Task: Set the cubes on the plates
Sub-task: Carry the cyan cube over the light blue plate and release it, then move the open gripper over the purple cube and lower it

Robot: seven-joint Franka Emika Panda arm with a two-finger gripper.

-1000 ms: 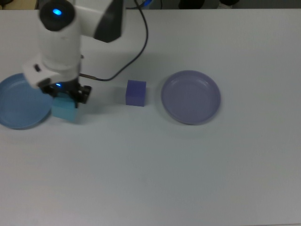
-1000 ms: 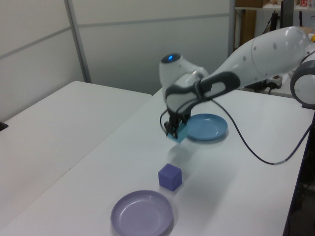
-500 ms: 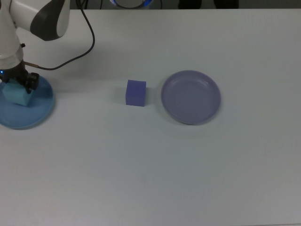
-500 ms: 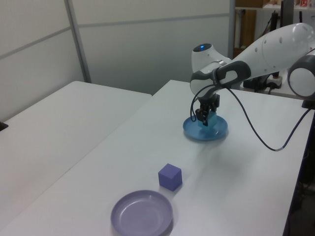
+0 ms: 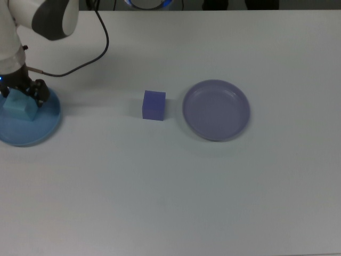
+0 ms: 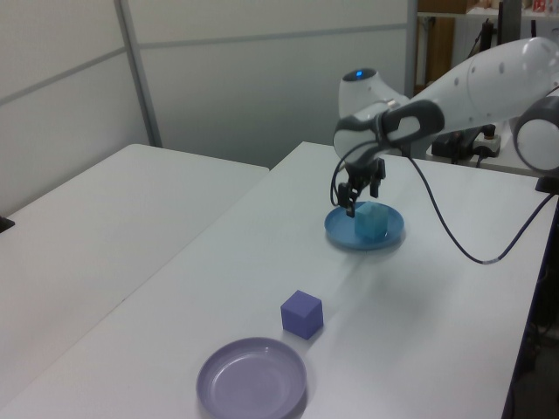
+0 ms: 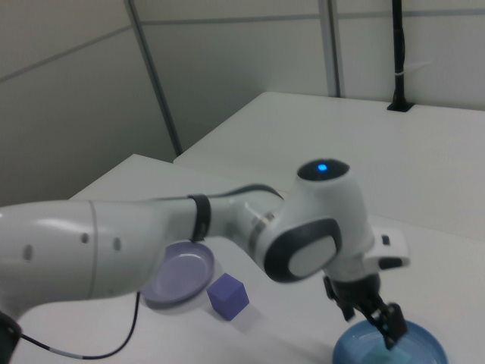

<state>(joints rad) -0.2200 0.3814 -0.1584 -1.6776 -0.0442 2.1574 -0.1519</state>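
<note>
The light cyan cube (image 5: 18, 108) (image 6: 371, 221) rests on the light blue plate (image 5: 33, 137) (image 6: 341, 234) (image 7: 426, 343) at the top view's far left. My gripper (image 5: 24, 90) (image 6: 362, 190) (image 7: 371, 317) hangs just above that cube, open and clear of it. The purple-blue cube (image 5: 154, 104) (image 6: 302, 313) (image 7: 228, 296) sits on the bare table. Beside it, on the top view's right, lies the pale lavender plate (image 5: 216, 109) (image 6: 251, 379) (image 7: 179, 273) with nothing on it.
A black cable (image 5: 101, 50) trails from the arm across the table's far side in the top view. The white arm (image 7: 227, 227) arches over the purple-blue cube and lavender plate in the right view. Grey wall panels stand behind the table.
The gripper carried the cyan cube onto the blue plate, let it go and rose a little above it. The purple-blue cube and lavender plate stayed put.
</note>
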